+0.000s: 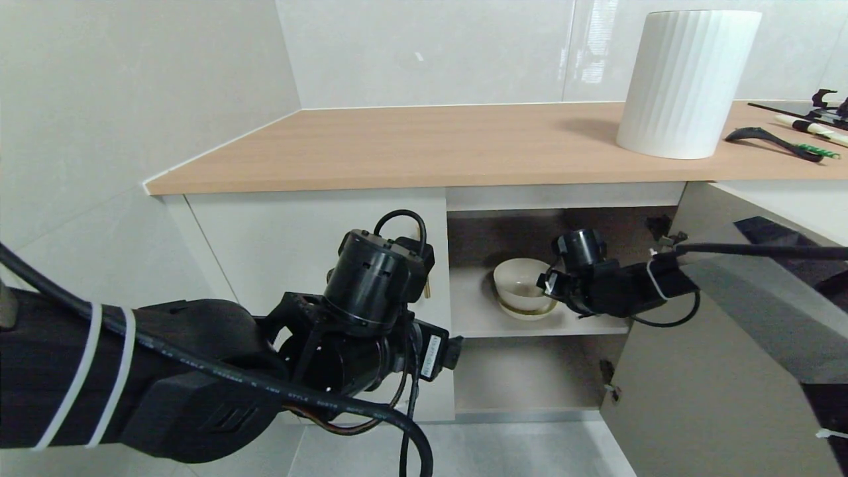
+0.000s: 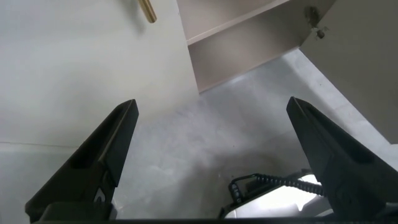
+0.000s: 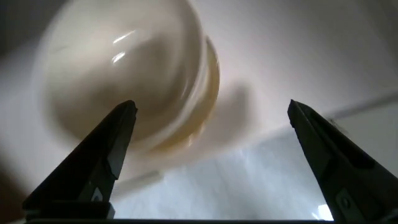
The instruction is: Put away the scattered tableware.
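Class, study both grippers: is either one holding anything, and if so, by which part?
Nothing is held. The right gripper is open near the bowl on the cabinet shelf; the left gripper is open above the floor.

Bright, even light; dim cupboard (image 1: 517, 235)

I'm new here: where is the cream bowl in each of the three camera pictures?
Head view: the bowl sits mid-picture on the cabinet shelf, beside the right gripper.
Left wrist view: faces the floor and the lower cabinet instead.
Right wrist view: the bowl looms close before the right gripper.
Shared landmark: the open cabinet.
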